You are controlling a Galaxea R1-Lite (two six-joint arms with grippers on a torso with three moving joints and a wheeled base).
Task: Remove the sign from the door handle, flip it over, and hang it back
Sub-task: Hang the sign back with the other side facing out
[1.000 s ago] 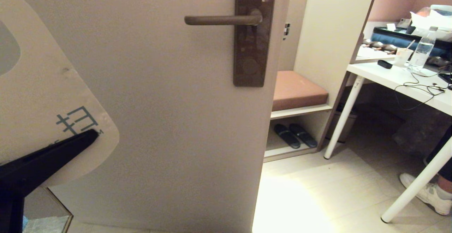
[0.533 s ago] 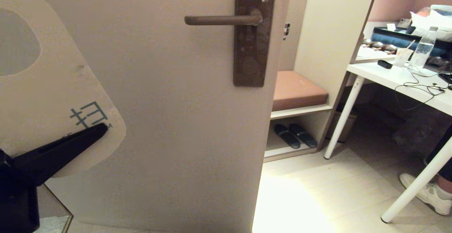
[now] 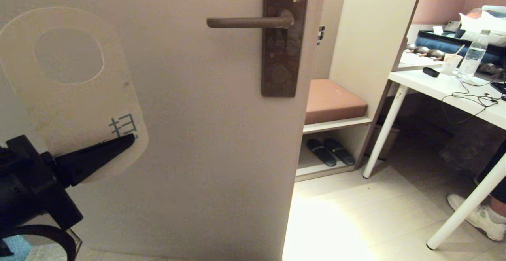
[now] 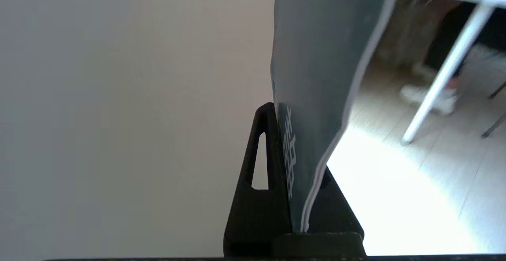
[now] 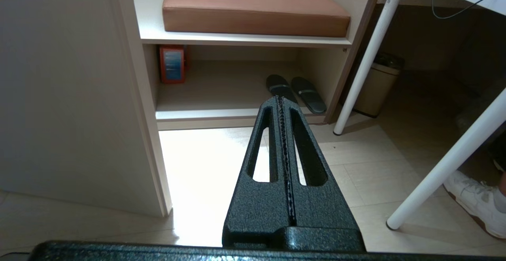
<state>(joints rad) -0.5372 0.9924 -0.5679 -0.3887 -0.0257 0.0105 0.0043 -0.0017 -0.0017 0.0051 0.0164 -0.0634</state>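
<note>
Head camera faces the door (image 3: 197, 134) from close; both wrist cameras look along their tools, sharing the floor (image 5: 375, 166).

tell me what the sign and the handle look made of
Sign: likely stiff card or thin plastic, matte, off-white one side, slate-blue the other; its thin pale edge bows slightly above the left hand. Handle: looks like metal, dull brown, faint sheen.

Beige door (image 3: 205, 142) fills the left side. Past its edge, a brown cushion (image 3: 334, 101) sits on a shelf, dark slippers (image 3: 331, 152) tucked below it, a small red box (image 5: 172, 64) beside them. On the white tabletop (image 3: 446, 89): a water bottle (image 3: 472, 57), paper cup (image 3: 450, 63), black cables (image 3: 470, 97). A white sneaker (image 3: 480, 215) rests on the pale floor (image 3: 355, 221).
</note>
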